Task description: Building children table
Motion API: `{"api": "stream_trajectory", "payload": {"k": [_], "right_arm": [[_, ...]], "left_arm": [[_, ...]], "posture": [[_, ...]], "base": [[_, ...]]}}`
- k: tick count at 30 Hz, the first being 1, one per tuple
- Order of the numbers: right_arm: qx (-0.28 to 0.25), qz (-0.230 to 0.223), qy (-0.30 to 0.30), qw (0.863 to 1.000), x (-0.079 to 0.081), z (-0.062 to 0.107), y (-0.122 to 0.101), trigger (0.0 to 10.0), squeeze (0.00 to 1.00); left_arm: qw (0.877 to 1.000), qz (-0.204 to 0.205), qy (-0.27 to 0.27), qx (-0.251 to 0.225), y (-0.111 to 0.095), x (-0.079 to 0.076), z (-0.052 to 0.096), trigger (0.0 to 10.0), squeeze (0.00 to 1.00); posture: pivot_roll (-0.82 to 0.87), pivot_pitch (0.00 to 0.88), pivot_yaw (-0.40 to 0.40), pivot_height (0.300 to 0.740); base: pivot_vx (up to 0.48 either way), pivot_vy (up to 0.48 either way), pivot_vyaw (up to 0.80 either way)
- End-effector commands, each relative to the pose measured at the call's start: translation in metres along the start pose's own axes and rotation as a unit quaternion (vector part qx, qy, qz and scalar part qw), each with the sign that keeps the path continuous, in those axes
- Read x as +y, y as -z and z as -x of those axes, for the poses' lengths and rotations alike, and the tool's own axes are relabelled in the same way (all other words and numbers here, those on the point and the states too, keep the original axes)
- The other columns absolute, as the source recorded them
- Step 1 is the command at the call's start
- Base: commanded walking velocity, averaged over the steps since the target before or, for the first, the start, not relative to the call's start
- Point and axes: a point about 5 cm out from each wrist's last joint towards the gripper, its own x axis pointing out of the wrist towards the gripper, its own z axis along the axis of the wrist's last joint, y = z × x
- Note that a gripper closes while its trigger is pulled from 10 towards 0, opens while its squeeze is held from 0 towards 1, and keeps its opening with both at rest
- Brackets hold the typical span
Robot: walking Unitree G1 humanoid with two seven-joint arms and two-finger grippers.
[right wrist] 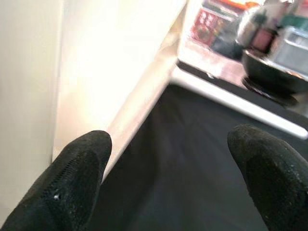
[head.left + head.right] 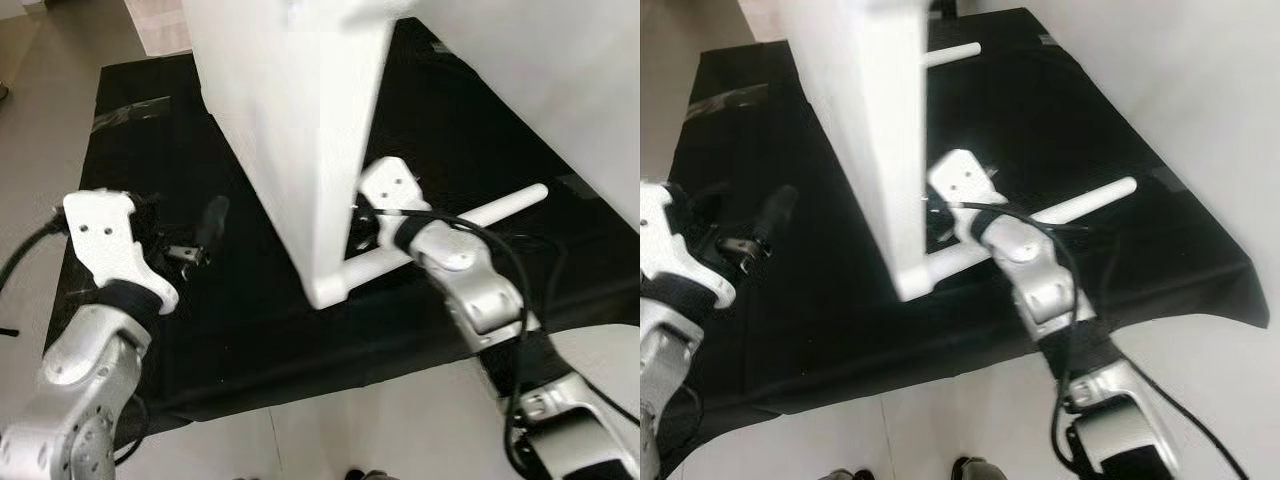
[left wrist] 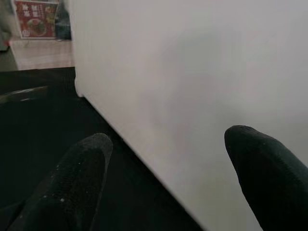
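- On the black mat (image 2: 250,330) spread over the table, you have the white tabletop panel (image 2: 290,120) standing on edge, its lower corner resting near the mat's middle, toward the near edge.
- A white leg (image 2: 470,220) lies across the mat from that lower corner out toward the mat's right edge; a second white leg (image 2: 952,52) projects from the panel near the mat's far edge.
- Your left gripper (image 2: 200,240) sits over the mat's left half, apart from the panel's broad face, fingers spread wide and holding nothing; the left wrist view shows both black fingertips (image 3: 82,178) with the white face ahead of them.
- Your right gripper (image 1: 168,183) is at the panel's right side, close to the lower corner and just above the lying leg; the fingers stand wide apart with bare mat between them, gripping nothing.
- Open mat lies to the left of the panel and beyond the lying leg toward the right edge.
- The mat's near edge ends just ahead of your feet (image 2: 970,468), with bare floor below it.
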Motion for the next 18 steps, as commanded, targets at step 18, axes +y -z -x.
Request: {"api": "stream_trajectory", "payload": {"k": [18], "right_arm": [[-0.017, -0.054, 0.011, 0.998, 0.02, -0.029, -0.03, 10.0, 0.0]], "left_arm": [[1.0, 0.003, -0.004, -0.03, -0.007, -0.006, 0.0, 10.0, 0.0]], "posture": [[-0.01, 0.186, -0.024, 0.74]], "base": [[0.0, 0.0, 0.0]]}}
